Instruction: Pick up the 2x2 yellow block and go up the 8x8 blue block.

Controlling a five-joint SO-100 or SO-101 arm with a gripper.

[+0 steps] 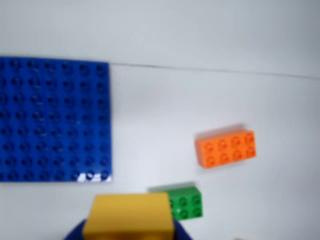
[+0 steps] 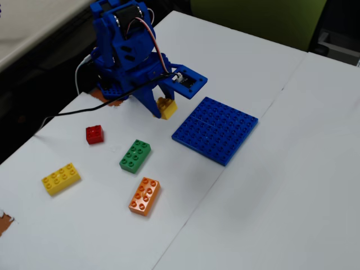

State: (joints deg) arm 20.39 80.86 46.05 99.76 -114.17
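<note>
My blue gripper (image 2: 164,107) is shut on the 2x2 yellow block (image 2: 167,107) and holds it above the white table, just left of the 8x8 blue block (image 2: 215,129) in the fixed view. In the wrist view the yellow block (image 1: 129,216) fills the bottom centre between the blue jaws, and the blue baseplate (image 1: 52,120) lies at the left, ahead of it. The gripper (image 1: 129,231) shows only as blue edges at the block's sides.
A green 2x4 brick (image 2: 135,155) (image 1: 186,202), an orange 2x4 brick (image 2: 144,196) (image 1: 226,147), a red 2x2 brick (image 2: 94,134) and a longer yellow brick (image 2: 61,178) lie on the white table. The table's edge runs along the left.
</note>
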